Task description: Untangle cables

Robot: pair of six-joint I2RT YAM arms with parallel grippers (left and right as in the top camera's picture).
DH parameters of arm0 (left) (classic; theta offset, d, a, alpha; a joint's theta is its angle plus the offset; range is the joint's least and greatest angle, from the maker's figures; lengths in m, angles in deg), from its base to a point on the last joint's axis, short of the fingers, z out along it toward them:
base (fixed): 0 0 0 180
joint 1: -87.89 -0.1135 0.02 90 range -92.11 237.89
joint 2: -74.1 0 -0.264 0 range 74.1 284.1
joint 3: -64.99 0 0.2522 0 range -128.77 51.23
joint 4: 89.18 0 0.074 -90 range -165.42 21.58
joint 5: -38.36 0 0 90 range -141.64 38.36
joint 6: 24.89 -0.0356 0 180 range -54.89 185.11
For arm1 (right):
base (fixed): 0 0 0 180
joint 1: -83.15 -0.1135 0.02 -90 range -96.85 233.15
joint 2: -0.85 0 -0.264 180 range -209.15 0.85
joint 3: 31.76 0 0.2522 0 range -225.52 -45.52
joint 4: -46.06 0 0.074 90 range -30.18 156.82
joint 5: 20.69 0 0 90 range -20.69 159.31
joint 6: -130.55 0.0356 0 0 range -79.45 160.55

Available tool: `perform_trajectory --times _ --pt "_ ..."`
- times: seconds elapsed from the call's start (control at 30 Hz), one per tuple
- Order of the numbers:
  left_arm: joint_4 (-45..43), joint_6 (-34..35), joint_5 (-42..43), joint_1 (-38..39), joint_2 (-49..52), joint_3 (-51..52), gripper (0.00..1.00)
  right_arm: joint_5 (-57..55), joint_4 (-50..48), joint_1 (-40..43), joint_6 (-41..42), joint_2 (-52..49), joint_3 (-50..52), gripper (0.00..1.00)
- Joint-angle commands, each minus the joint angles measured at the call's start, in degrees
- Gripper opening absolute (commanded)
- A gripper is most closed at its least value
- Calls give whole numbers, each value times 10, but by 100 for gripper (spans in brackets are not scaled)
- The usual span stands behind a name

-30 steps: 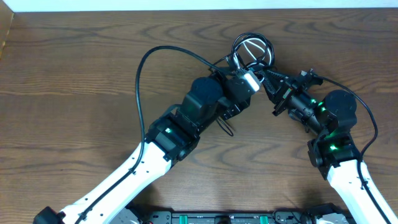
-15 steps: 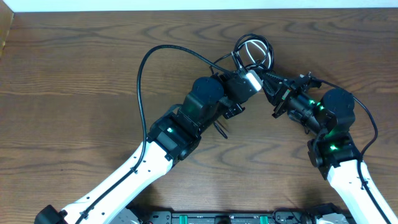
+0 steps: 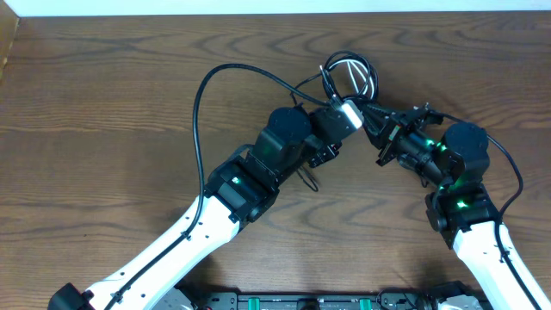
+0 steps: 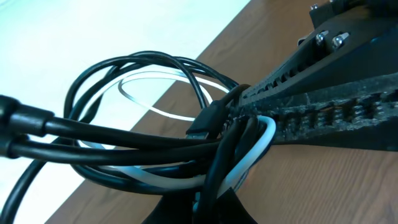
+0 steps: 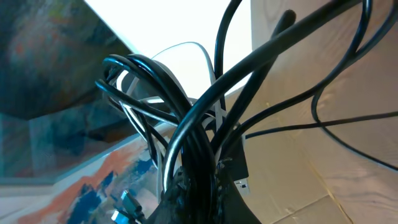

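The cables (image 3: 350, 72), black and white cords in one tangled coil, are held up well above the table between my two arms. My left gripper (image 3: 354, 108) reaches into the coil from the left and is shut on the cables. In the left wrist view the black and white strands (image 4: 155, 146) cross just above its jaws (image 4: 214, 208), which pinch a black strand. My right gripper (image 3: 377, 122) meets the coil from the right, shut on the cables. In the right wrist view the strands (image 5: 186, 118) fan upward out of its closed jaws (image 5: 202, 190).
The left arm's thick black cable (image 3: 200, 99) arcs high over the table's left-centre. A thin black cord end (image 3: 306, 178) curls under the left arm. The table's far edge (image 3: 275, 15) runs close behind the coil. The right gripper's ribbed finger (image 4: 323, 106) fills the left wrist view's right side.
My left gripper has closed on the cable bundle. The coil's loop has flattened and shifted slightly. The right gripper has kept its grip and barely moved.
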Motion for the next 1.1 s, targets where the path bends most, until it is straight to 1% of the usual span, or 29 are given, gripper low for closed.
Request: perform_trajectory --times 0.0,0.13,0.27,0.4,0.63,0.87,1.0,1.07 --pt "-9 3 -20 1 1 -1 7 5 16 -2 -33 3 -6 2" --pt "-1 12 -75 1 1 -1 8 3 26 -2 -55 3 -6 2" --pt "2 61 -151 -1 1 -1 7 1 26 -2 -73 3 -6 1" --pt "9 102 -188 -12 1 -1 7 1 26 -2 -95 3 -6 2" --pt "27 165 -190 -52 1 -1 7 8 27 -2 -125 3 -6 2" --pt "44 172 -188 -64 1 -1 8 8 27 -2 -148 3 -6 2" --pt "50 175 -188 -80 1 -1 7 15 27 -2 -198 3 -6 2" --pt "53 191 -188 -95 1 -1 8 21 28 -2 -220 3 -6 2"
